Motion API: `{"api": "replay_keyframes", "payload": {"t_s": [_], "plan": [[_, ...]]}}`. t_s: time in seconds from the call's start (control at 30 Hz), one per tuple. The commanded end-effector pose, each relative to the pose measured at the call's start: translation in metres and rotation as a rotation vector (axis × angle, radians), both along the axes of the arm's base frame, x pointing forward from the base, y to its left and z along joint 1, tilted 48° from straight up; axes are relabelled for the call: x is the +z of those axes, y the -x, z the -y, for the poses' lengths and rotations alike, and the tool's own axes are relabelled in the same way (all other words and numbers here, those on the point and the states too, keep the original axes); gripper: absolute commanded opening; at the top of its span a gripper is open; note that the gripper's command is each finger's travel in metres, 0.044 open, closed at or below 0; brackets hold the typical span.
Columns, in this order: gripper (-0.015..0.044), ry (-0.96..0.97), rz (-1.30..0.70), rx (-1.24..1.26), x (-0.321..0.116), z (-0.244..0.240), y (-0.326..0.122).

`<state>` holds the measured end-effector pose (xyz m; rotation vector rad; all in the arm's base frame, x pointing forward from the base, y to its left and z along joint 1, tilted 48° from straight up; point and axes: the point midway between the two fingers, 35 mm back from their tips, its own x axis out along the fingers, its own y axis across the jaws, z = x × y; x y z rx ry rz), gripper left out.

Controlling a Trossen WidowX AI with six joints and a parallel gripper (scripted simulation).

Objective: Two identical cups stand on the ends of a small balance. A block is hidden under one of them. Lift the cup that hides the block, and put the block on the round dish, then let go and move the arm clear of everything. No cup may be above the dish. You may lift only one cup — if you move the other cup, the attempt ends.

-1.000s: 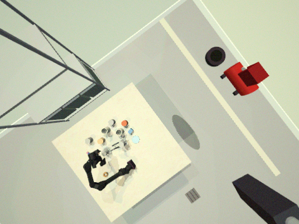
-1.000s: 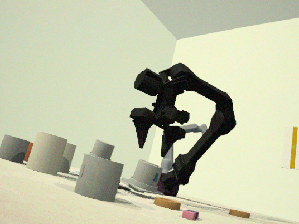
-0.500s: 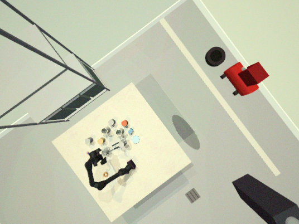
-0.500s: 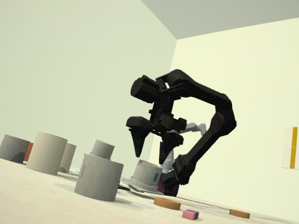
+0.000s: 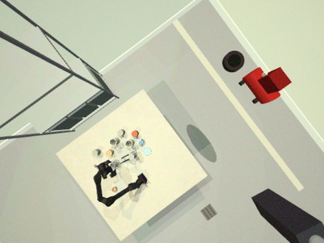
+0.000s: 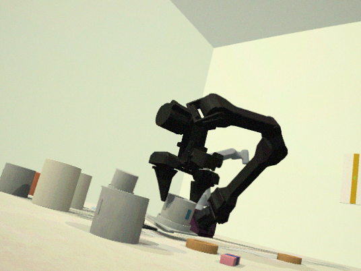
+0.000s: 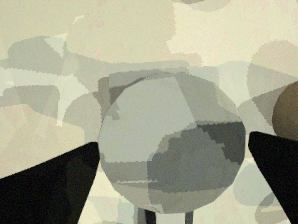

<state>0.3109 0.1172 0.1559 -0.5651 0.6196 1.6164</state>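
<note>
Top view first: the pale square table (image 5: 169,169) takes up the lower middle of the frame, the black arm (image 5: 99,188) (image 6: 274,129) bent over its left part. Its gripper (image 5: 109,173) (image 6: 177,201) (image 7: 174,145) is spread nearly as wide as it goes, nothing in its grasp. Next in size, the balance (image 5: 124,159) (image 6: 161,226) lies left of the table's middle. In the exterior view the near cup (image 5: 115,164) (image 6: 178,210) (image 7: 172,142) stands on it, leaning with the pan, below and between the fingertips; the other cup (image 5: 132,156) sits at the upper right end in the top view. The round dish (image 5: 147,151) lies right of that. The block shows on the table at the bottom of the exterior view; it is not under the cup being approached, though that pan looks low.

The step looks like lowering around this cup. From the wrist view clearance is slim both sides, so I'd keep it centred, come straight down, close gently below the rim, then lift slowly along the cup's lean, so the balance doesn't swing and shift the other cup.
</note>
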Motion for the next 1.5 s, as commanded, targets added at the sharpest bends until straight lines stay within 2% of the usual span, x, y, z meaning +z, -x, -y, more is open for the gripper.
{"api": "replay_keyframes", "payload": {"t_s": [0.0, 0.43, 0.57, 0.77, 1.13, 1.47], "plan": [[0.0440, -0.004, -0.003, 0.000, -0.005, -0.006, 0.002], [0.0440, -0.007, -0.003, 0.001, -0.017, -0.020, 0.006], [0.0335, -0.007, -0.003, 0.001, -0.017, -0.020, 0.006], [0.0295, -0.007, -0.003, 0.001, -0.017, -0.020, 0.006], [0.0006, -0.005, 0.002, -0.016, -0.010, -0.013, 0.003], [0.0000, -0.004, 0.009, -0.039, -0.002, -0.004, 0.000]]}}
